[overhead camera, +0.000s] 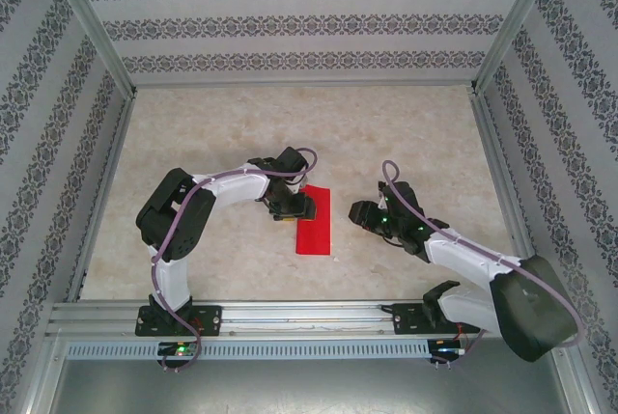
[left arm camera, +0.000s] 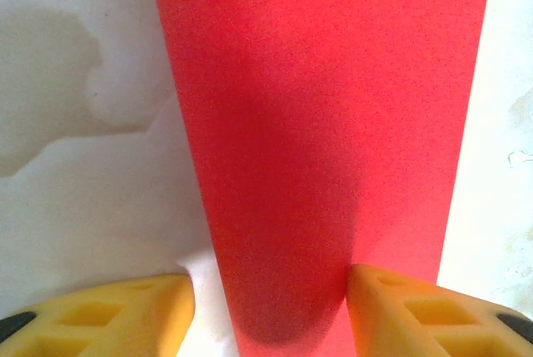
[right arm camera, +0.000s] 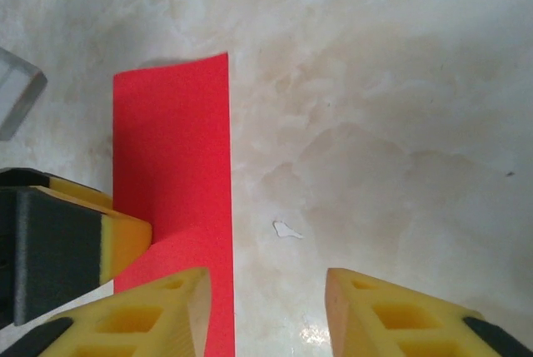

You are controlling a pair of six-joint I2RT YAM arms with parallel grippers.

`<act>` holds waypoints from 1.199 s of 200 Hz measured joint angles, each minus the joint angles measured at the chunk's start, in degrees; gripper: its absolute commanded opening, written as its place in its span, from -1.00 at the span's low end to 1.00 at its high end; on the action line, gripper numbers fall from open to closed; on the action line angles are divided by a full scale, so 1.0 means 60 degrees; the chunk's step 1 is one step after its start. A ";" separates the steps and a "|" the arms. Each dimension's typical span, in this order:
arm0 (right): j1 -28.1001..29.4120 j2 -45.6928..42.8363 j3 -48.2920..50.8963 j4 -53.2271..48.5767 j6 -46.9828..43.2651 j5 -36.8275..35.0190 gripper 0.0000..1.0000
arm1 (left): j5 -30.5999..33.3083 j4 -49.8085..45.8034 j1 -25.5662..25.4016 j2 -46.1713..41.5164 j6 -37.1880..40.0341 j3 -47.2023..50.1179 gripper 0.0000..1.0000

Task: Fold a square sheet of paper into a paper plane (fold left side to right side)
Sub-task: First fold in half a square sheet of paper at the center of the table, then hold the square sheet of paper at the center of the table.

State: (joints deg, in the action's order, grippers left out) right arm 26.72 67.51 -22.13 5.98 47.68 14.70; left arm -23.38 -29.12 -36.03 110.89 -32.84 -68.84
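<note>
One folded red sheet of paper (overhead camera: 316,229) lies on the tabletop (overhead camera: 415,134). The left hand (left arm camera: 271,315) straddles its nine o'clock edge, fingers apart. The right hand (right arm camera: 266,307) is near three o'clock, fingers spread, gripping nothing.

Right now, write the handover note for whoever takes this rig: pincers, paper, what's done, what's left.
Left pincer: open, low, astride one long edge of the red paper.
Right pincer: open, holding nothing, just right of the paper.
Paper: lying on the table between the two arms, as a narrow strip.
Done: the sheet looks folded in half, side to side.
Left: all the plane's further folds; no dart shape yet.
</note>
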 measured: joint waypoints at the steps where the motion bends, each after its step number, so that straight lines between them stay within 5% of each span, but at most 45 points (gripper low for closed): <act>1: 0.0007 0.0018 -0.0004 0.0000 0.0007 0.0004 -0.28 | -0.0004 0.0000 0.0000 0.0000 -0.0004 0.0000 0.09; 83: 0.1206 0.3093 -0.1410 0.1446 0.0335 0.0820 -1.00 | 0.0004 0.0000 0.0000 0.0000 0.0000 -0.0004 0.08; 240: 0.1341 0.4401 -0.1847 0.1683 0.0317 0.0976 -1.00 | 0.0025 0.1027 -0.0040 -0.0805 0.0004 0.0820 0.25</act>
State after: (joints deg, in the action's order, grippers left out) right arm 34.76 93.91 -33.21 16.08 49.58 20.56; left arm -23.22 -22.96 -36.27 106.06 -32.82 -63.92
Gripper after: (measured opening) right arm 0.048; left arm 0.612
